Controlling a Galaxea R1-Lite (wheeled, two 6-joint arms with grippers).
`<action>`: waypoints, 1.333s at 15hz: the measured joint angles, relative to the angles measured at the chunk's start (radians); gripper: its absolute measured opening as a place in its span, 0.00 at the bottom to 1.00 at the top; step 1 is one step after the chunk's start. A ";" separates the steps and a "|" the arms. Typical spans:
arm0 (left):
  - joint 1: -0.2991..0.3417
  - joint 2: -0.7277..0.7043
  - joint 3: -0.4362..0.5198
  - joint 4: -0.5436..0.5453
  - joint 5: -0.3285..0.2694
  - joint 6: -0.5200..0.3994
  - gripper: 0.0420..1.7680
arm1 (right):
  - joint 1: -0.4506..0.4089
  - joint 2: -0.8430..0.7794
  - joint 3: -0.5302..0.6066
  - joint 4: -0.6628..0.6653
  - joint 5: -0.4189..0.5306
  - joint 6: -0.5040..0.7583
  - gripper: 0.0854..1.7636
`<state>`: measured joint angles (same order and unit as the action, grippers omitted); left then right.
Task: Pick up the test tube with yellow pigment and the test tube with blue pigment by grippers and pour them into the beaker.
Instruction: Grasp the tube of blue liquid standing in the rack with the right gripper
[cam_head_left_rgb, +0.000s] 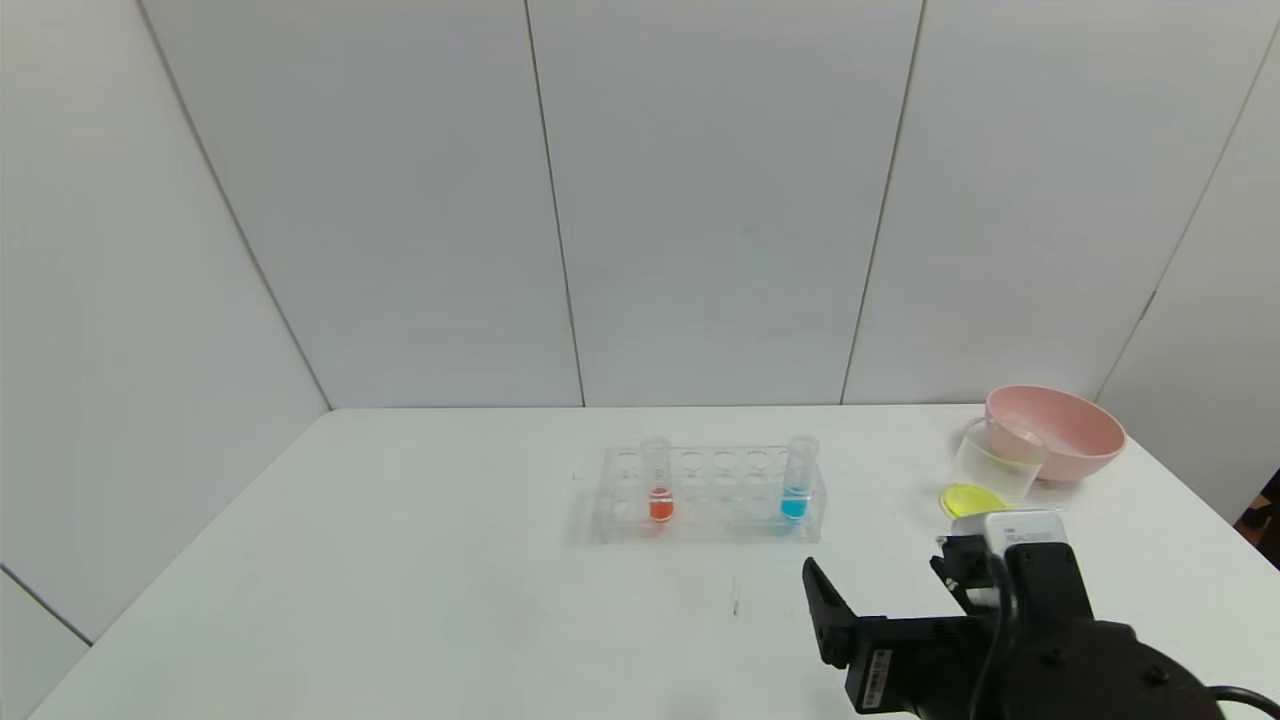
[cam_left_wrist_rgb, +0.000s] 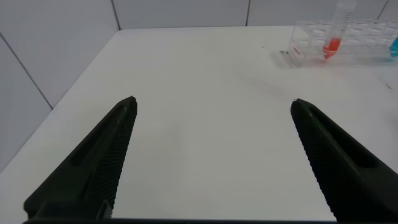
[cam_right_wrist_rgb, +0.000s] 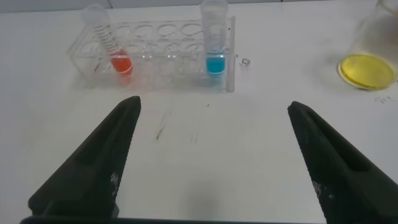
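The test tube with blue pigment (cam_head_left_rgb: 796, 480) stands upright at the right end of a clear rack (cam_head_left_rgb: 715, 500); it also shows in the right wrist view (cam_right_wrist_rgb: 214, 37). The beaker (cam_head_left_rgb: 990, 470) stands at the right by the pink bowl, with yellow liquid in its bottom (cam_right_wrist_rgb: 367, 70). The test tube with yellow pigment is out of view. My right gripper (cam_head_left_rgb: 880, 585) is open and empty, low over the table in front of the rack's right end (cam_right_wrist_rgb: 214, 106). My left gripper (cam_left_wrist_rgb: 213, 102) is open and empty over bare table, left of the rack.
A tube with red-orange liquid (cam_head_left_rgb: 658, 480) stands in the rack's left part (cam_left_wrist_rgb: 339, 28). A pink bowl (cam_head_left_rgb: 1060, 430) sits at the far right behind the beaker. White walls enclose the table at the back and sides.
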<state>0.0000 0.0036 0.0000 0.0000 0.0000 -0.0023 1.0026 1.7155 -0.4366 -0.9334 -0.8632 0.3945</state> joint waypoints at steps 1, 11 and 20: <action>0.000 0.000 0.000 0.000 0.000 0.000 1.00 | -0.006 0.022 -0.009 -0.007 0.004 0.000 0.96; 0.000 0.000 0.000 0.000 0.000 0.000 1.00 | -0.238 0.234 -0.256 -0.014 0.233 -0.138 0.96; 0.000 0.000 0.000 0.000 0.000 0.000 1.00 | -0.369 0.433 -0.464 -0.100 0.301 -0.233 0.96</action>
<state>0.0000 0.0036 0.0000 0.0000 0.0000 -0.0028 0.6336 2.1481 -0.9004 -1.0332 -0.5626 0.1613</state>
